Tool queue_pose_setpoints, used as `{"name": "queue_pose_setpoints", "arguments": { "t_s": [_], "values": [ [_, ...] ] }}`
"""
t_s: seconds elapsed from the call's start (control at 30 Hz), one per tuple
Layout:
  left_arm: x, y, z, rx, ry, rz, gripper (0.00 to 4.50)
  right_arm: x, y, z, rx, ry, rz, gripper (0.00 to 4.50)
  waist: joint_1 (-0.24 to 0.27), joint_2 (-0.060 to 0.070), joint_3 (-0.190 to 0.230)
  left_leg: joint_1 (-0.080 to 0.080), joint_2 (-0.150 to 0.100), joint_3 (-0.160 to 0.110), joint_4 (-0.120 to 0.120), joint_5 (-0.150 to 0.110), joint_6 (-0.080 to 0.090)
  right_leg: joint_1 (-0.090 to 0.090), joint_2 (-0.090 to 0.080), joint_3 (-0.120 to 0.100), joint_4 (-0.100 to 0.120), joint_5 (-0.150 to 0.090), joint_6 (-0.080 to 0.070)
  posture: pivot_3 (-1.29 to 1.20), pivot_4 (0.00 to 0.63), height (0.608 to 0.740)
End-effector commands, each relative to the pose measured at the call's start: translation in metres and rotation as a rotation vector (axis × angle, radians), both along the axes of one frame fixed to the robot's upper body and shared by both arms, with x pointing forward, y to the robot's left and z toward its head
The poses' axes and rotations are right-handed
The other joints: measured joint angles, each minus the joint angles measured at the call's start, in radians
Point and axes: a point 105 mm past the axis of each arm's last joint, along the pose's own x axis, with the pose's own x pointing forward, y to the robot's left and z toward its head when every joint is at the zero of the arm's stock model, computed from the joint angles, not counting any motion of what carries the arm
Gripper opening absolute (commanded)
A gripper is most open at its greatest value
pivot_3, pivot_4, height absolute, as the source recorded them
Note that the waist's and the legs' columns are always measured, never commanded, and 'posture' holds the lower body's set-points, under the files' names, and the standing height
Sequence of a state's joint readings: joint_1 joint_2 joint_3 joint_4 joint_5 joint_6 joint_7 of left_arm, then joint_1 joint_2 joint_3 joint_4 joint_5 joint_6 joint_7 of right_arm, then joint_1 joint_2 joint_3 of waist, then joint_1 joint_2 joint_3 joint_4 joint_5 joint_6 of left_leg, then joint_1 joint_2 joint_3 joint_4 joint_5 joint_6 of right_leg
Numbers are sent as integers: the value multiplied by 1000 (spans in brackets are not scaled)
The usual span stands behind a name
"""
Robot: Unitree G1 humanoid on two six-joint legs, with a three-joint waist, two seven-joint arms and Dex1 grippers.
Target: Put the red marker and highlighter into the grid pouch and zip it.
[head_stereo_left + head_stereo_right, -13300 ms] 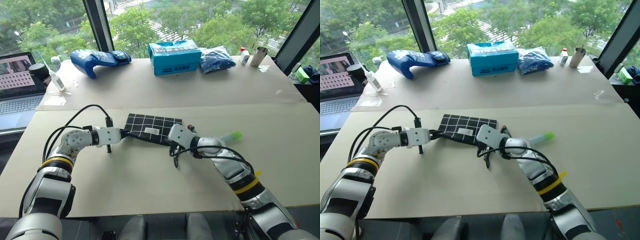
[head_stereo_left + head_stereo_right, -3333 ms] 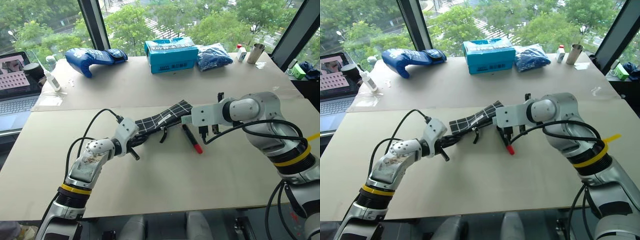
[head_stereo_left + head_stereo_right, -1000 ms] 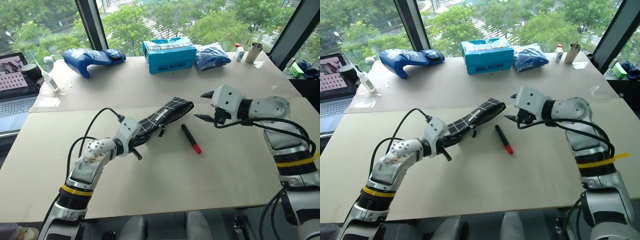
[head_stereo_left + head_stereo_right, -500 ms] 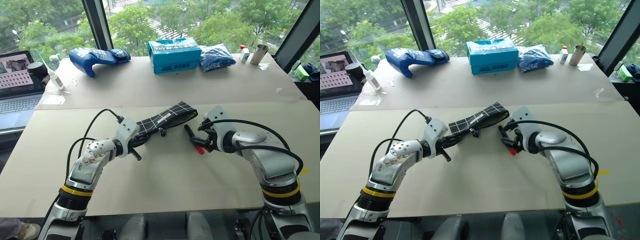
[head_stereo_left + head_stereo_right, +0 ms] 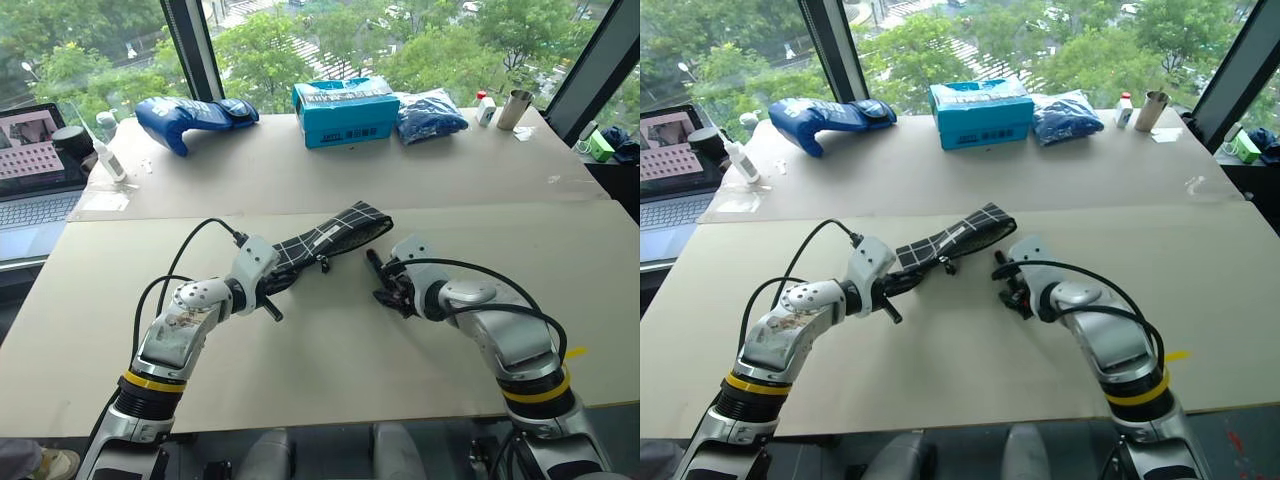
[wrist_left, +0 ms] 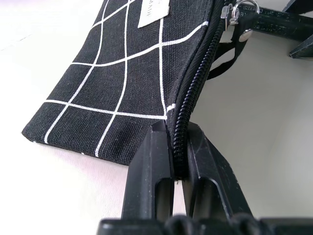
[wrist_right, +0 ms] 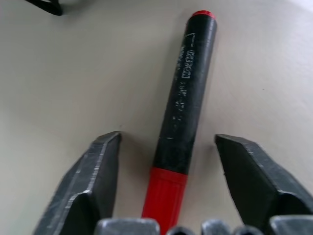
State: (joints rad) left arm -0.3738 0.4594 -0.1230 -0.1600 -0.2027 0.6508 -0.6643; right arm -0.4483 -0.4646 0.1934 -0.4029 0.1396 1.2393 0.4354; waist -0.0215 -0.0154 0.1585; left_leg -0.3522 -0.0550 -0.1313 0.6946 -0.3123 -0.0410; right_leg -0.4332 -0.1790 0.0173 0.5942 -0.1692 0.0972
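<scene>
With the grid pouch (image 6: 122, 73) pinched at its zipper edge by the left gripper (image 6: 173, 156), the red marker (image 7: 183, 112) is straddled on the table (image 5: 330, 370) by the spread right gripper (image 7: 168, 161), so closure, then lifting, is required next.

Left arm reaches in from the table's near left edge, wrist angled toward the middle, and the left gripper (image 5: 268, 283) has its 2 fingers pinched tight on the zipper edge of the grid pouch (image 6: 122, 73). Right arm bends in from the near right, right gripper (image 7: 166, 161) tipped down, fingers spread either side of the red marker (image 7: 183, 107), not touching it.
</scene>
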Motion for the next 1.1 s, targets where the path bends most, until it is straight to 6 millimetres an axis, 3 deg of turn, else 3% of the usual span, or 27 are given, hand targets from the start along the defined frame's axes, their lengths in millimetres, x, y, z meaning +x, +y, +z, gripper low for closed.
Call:
{"name": "queue_pose_setpoints", "arguments": {
  "t_s": [0.03, 0.13, 0.2, 0.33, 0.47, 0.57, 0.83, 1.1],
  "values": [
    [2, -1, 13, -17, -49, -5, 0, 6, -27, -4, -111, -51, -51, 1513, 3, 0, 0, 0, 0, 0, 0, 0, 0, 0, 0, 0, 0, 0, 0, 0, 150, 740],
    [2, -2, 13, -18, -50, -9, 0, 11, -36, 6, -134, -106, -55, 533, 11, 0, 0, 0, 0, 0, 1, 0, 0, 2, 0, -1, -1, 0, 0, 0, 150, 740],
    [2, -4, 13, -19, -49, -15, 0, 13, -41, 15, -159, -153, -37, 509, 9, 0, 0, 0, 0, -1, 1, 0, 0, 2, 0, -1, -1, 0, 0, 0, 150, 740],
    [4, -6, 13, -17, -48, -27, 0, 5, -53, 67, -305, -317, 180, 509, 10, 1, 1, -1, -1, 0, 1, 0, 0, 2, 0, -1, -1, 0, 0, 0, 150, 740],
    [6, -7, 12, -17, -48, -31, 0, -24, -40, 94, -349, -343, 421, 509, 0, 1, 1, 0, 0, 0, 0, 0, 0, 2, 0, -2, -2, 0, 1, 0, 150, 740],
    [7, -9, 12, -19, -49, -38, 0, -21, -31, 110, -390, -383, 448, 509, -9, 0, 1, 0, 1, 0, 0, -1, 2, 3, 1, -1, -2, 0, 1, 0, 150, 740],
    [7, -14, 12, -20, -54, -56, 0, 7, -33, 103, -626, -426, 445, 509, 7, -1, 2, 0, 1, 0, 1, -2, 3, 3, 0, -1, -2, 0, 1, 0, 150, 740],
    [6, -14, 13, -19, -56, -55, 0, 16, -35, 106, -740, -466, 465, 509, 7, -1, 2, -1, 1, 0, 0, 0, 0, 2, 0, -1, -2, 0, 1, 0, 150, 740]
  ]
}}
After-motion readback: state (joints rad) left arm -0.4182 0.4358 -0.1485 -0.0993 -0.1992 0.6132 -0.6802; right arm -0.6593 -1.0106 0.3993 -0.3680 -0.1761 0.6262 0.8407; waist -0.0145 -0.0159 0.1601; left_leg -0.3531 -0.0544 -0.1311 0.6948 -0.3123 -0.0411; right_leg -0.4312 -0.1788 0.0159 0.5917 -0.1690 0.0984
